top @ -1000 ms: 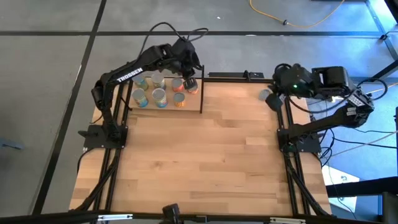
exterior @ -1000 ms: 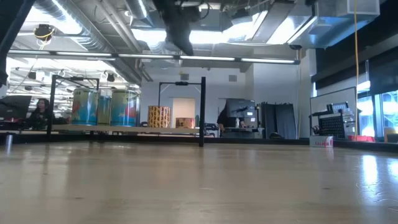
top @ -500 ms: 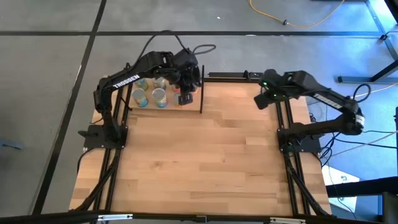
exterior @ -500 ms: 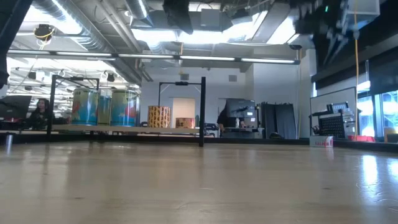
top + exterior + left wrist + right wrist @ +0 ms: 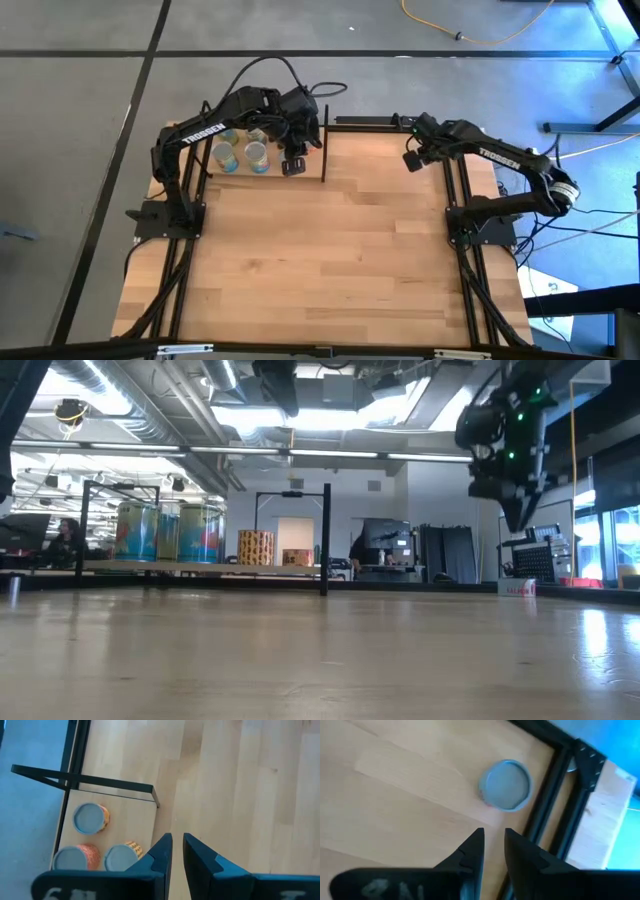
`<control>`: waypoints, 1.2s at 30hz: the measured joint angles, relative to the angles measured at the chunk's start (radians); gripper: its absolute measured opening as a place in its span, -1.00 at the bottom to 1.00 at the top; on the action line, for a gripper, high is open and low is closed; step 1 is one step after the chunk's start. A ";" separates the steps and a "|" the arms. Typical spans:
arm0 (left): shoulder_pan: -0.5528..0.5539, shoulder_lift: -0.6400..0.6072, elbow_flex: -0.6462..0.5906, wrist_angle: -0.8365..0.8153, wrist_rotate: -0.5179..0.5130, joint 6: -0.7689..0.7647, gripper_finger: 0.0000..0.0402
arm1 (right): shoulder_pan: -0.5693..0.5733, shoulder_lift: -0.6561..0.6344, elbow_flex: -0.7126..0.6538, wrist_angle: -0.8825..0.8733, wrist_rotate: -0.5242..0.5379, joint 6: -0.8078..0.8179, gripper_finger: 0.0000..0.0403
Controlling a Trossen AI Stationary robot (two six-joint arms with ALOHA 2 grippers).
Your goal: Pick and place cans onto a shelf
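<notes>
From above, the left arm (image 5: 240,105) covers part of the shelf (image 5: 225,172), so we can't count the cans (image 5: 256,155) there.

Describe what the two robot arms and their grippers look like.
Both arms are dark, jointed and slim, with white TROSSEN lettering along a link. Black cables loop off the left arm; the right arm shows small green lights. Each gripper, left gripper and right gripper, has two flat dark pointed fingers.
</notes>
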 joint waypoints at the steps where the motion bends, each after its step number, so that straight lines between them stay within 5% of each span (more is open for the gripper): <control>1: 0.000 0.000 0.000 0.000 0.000 0.000 -0.81 | -0.007 0.013 -0.007 0.009 -0.006 0.000 -0.61; 23: 0.009 0.000 -0.001 0.001 -0.001 0.008 -0.81 | -0.053 0.356 -0.024 0.232 0.052 -0.057 -0.61; 36: 0.009 0.000 -0.001 0.001 -0.001 0.009 -0.81 | -0.079 0.396 -0.024 0.266 0.098 -0.080 -0.61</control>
